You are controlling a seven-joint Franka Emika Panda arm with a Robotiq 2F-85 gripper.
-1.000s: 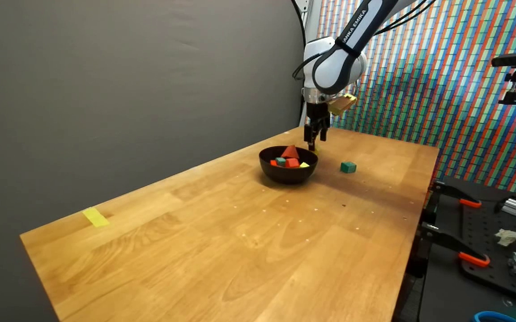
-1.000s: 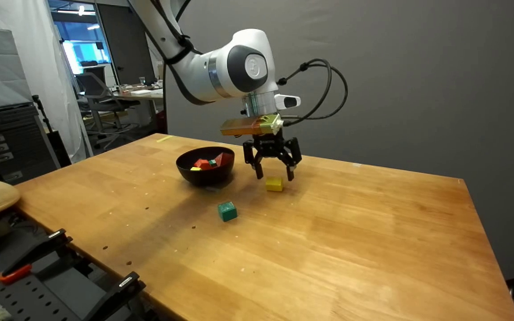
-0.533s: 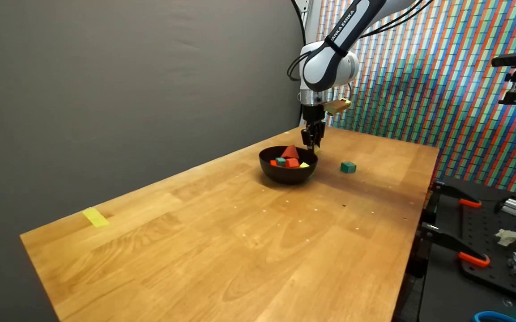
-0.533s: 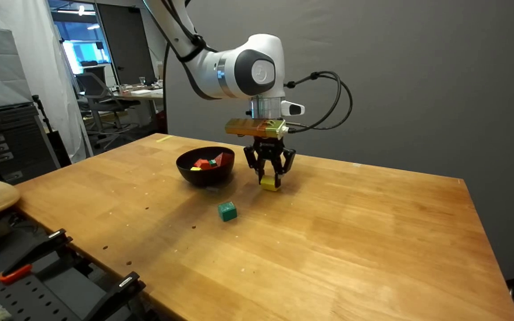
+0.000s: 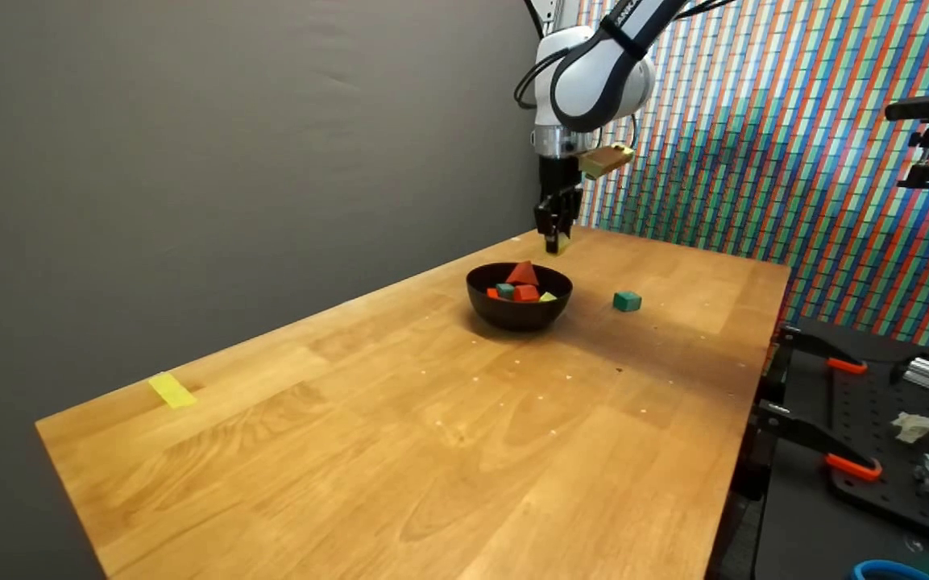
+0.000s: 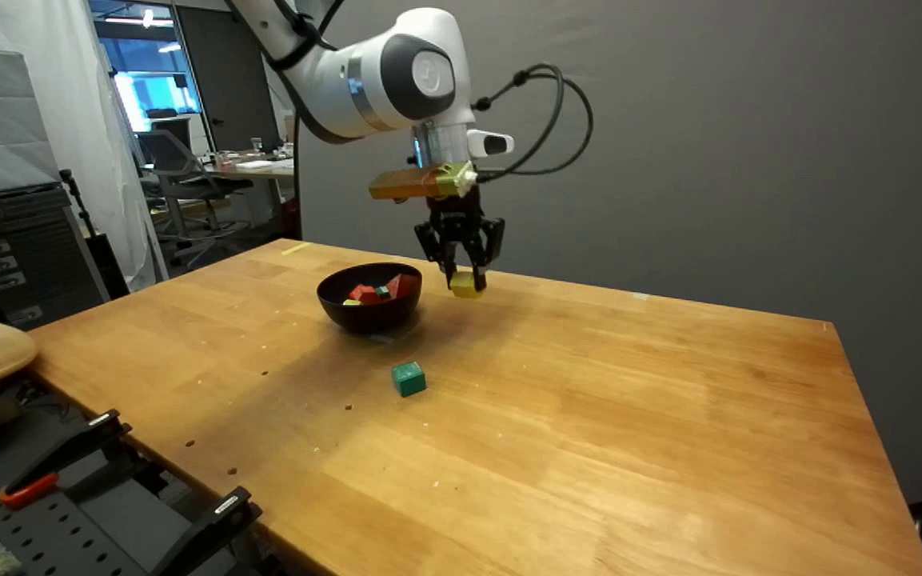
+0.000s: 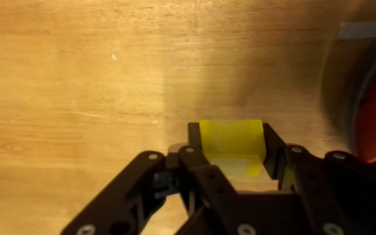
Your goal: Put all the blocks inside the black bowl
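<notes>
My gripper (image 6: 465, 280) is shut on a yellow block (image 7: 232, 138), one finger pad against each side of it. The held block hangs above the table, to the side of the black bowl (image 6: 369, 320) in both exterior views. Inside the bowl lie a red pointed block (image 5: 522, 275), a red cube (image 5: 526, 294), a small green block (image 5: 505, 291), a bit of orange-red and a yellow block (image 5: 548, 297). A green block (image 6: 409, 379) rests alone on the tabletop. At the right of the wrist view, the bowl's rim (image 7: 367, 81) and red blocks (image 7: 375, 124) show partly.
A flat yellow tape strip (image 5: 172, 391) sticks to the wooden table (image 5: 432, 451) near its far corner. Black clamps with orange handles (image 5: 852, 475) stand beside the table edge. A grey wall (image 5: 271, 161) runs close along the table's back side.
The jaws have closed on the yellow block, which stood on the table between open fingers a second ago. Arm and block have since risen off the tabletop. Bowl and green block stay put.
</notes>
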